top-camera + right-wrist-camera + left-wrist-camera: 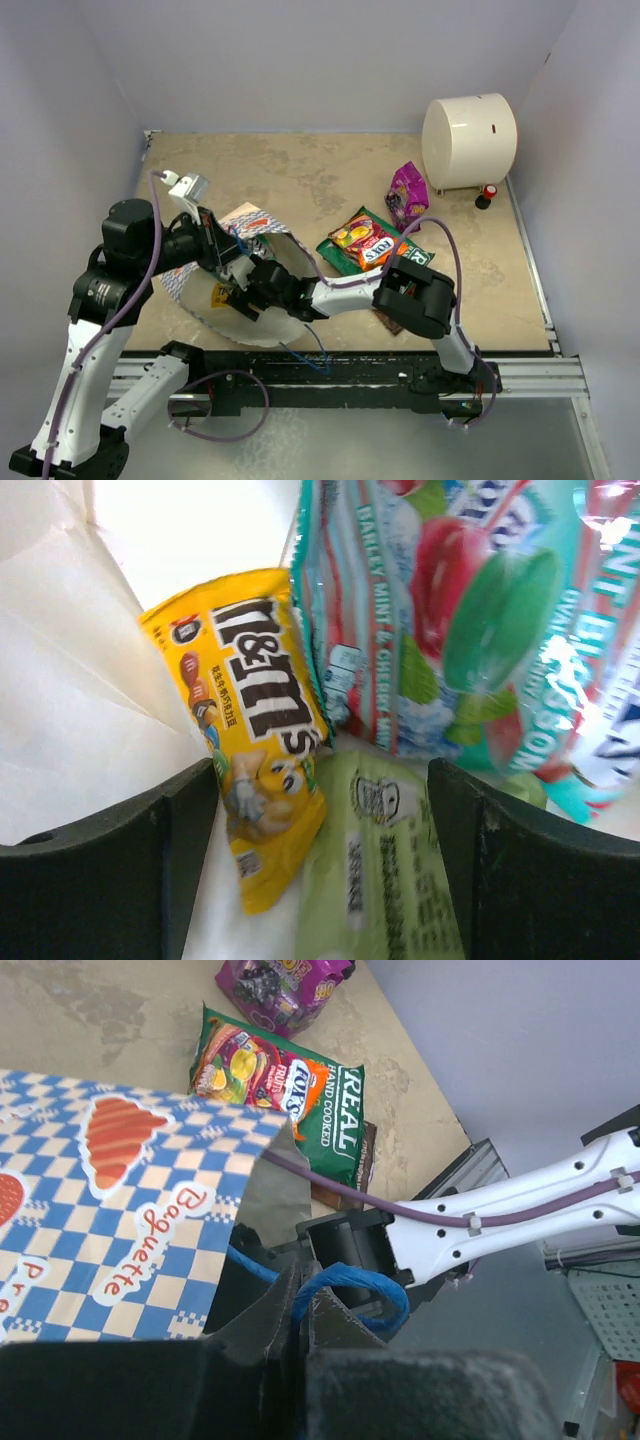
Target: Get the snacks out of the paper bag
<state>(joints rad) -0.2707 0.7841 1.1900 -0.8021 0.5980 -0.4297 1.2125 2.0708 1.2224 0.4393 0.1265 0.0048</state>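
The tabletop (pixel 300 180) is sandy brown with darker blotches, like stone. Plain pale walls stand on three sides of it: a back wall (pixel 300 60) across the top of the frame, a left wall (pixel 60 120) and a right wall (pixel 595 150). The light is soft and even. At the upper right a big cream drum (pixel 468 140) lies on its side. A small red and black thing (pixel 487 196) sits just beside it. A silver metal rail (pixel 530 375) runs along the tabletop's bottom edge.
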